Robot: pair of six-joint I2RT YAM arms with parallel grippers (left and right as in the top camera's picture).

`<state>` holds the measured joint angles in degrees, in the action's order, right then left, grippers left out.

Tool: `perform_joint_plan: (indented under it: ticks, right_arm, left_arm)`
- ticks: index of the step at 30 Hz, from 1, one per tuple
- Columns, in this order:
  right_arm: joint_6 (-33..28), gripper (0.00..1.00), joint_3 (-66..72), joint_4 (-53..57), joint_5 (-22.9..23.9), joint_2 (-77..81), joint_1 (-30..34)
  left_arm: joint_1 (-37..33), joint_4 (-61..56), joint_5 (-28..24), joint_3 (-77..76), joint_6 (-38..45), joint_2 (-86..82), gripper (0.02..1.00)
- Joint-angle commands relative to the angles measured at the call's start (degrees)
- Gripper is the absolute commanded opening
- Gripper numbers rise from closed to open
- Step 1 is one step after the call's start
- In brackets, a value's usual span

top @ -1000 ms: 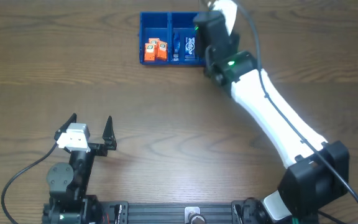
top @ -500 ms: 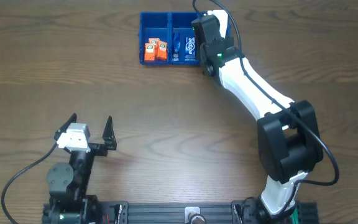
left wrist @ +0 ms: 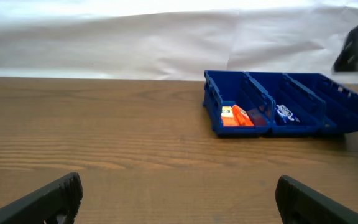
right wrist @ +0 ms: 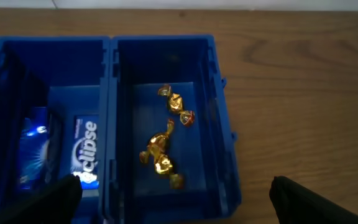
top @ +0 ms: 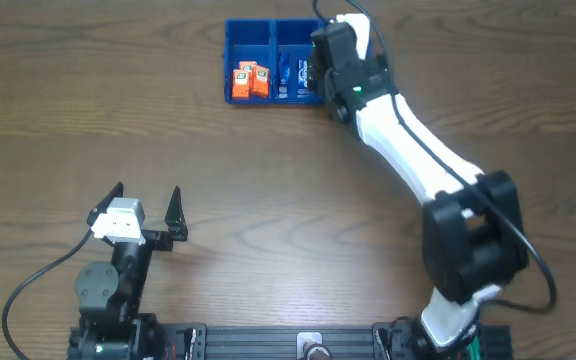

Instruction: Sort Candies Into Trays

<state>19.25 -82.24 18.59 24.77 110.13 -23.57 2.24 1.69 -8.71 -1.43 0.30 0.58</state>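
Blue three-bin tray point(top: 229, 62) — far side of surface point(top: 268, 200). Gold-wrapped candies point(right wrist: 159, 155) in end bin point(right wrist: 199, 124), beneath right pincer point(right wrist: 176, 198), jaws spread, empty. Left pincer point(top: 147, 192) spread too, well apart — right arm point(top: 418, 160) nearer.

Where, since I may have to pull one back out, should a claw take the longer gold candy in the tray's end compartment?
Take the longer gold candy by its bulging middle, across its width, from above: walls of the blue tray block a sideways approach, and the twisted ends look flimsy.
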Motion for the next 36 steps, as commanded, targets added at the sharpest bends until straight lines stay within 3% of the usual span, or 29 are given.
perform_joint_plan:
  ticks: [1,6,11,18,20,27,36]
  right_arm:
    - [-3.9,1.000,0.2,5.2,1.1,-19.4,2.4]
    - [-7.8,1.000,12.5,5.9,1.1,-39.4,9.9]
    - [-7.8,1.000,37.3,1.5,-6.5,-66.9,16.9]
    - [-8.5,0.998,61.3,-11.4,-7.0,-89.7,16.9]
    - [-8.5,1.000,66.7,-16.3,-9.2,-94.1,16.9]
    - [-13.4,1.000,74.3,-21.2,-12.7,-105.7,18.0]
    - [-13.3,1.000,80.5,-14.1,-30.1,-110.0,21.5]
  left_arm:
    - [-0.3,1.9,-1.3,1.1,0.8,-0.4,0.996]
    - [-0.3,1.9,-1.3,1.1,0.8,-0.4,0.996]
    - [-0.3,1.9,-1.3,1.1,0.8,-0.4,0.998]
    - [-0.3,1.9,-1.3,1.1,0.8,-0.4,0.996]
    - [-0.3,1.9,-1.3,1.1,0.8,-0.4,0.998]
    - [-0.3,1.9,-1.3,1.1,0.8,-0.4,0.998]
    - [-0.3,1.9,-1.3,1.1,0.8,-0.4,0.996]
